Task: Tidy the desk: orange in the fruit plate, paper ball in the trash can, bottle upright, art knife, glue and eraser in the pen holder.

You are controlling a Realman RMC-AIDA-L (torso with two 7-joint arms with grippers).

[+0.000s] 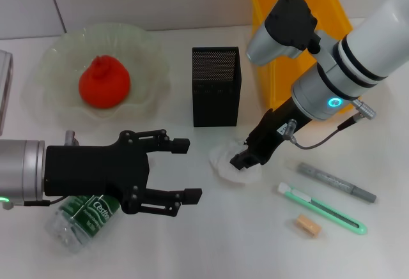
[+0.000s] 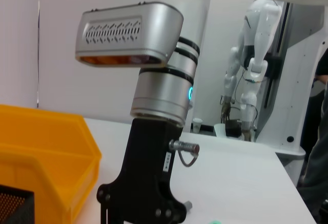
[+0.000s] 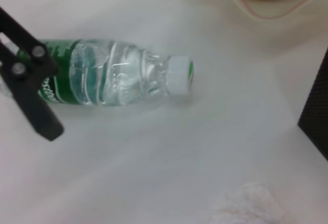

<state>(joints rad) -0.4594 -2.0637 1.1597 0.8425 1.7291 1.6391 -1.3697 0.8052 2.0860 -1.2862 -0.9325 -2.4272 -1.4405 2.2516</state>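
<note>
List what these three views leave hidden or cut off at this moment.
- Right gripper: head view, over the paper ball; its own body hides the fingertips, so any grip is unreadable.
- Bottle: head view, largely covered by the open left gripper; cap hidden there.
- Orange bin: head view, right arm blocks its inside.
- Clear object: head view, cut off at the left edge.

bottle (image 1: 80,218): the left gripper (image 1: 185,170) covers its upper part in the head view; cap not visible there.
paper ball (image 1: 235,162): partly hidden under the right gripper (image 1: 245,156); in the right wrist view it is cut off by the edge and blurred.
right gripper fingers: cannot tell if they touch the ball.
pen holder (image 1: 216,86): cut by the edges in both wrist views.
object at 9 o'clock (image 1: 5,87): cut off, unidentifiable.
</note>
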